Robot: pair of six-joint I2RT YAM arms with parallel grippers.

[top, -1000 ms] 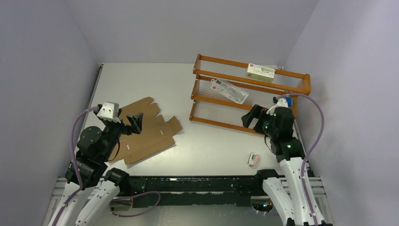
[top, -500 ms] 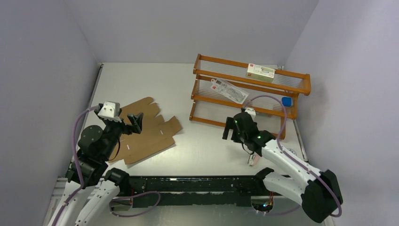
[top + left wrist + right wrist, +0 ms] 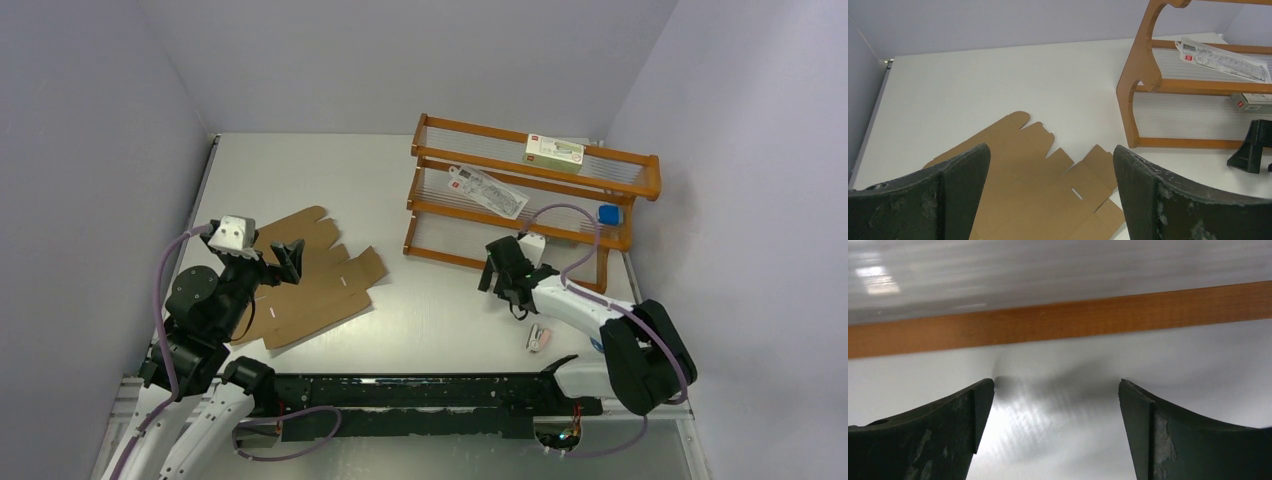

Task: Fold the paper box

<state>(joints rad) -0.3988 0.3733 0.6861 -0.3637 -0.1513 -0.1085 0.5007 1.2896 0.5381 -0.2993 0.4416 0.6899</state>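
Your right gripper is swinging down before the wooden rack, jaws apart and empty like the left gripper hovering over the flat paper box by the left edge of the bench, so be steering it low toward the rack's bottom rail.

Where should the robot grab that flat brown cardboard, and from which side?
Probably a corner flap of the cardboard, coming in low from the rack side. It lies flat, so only a thin edge sticking out gives the left pincer something to pinch.
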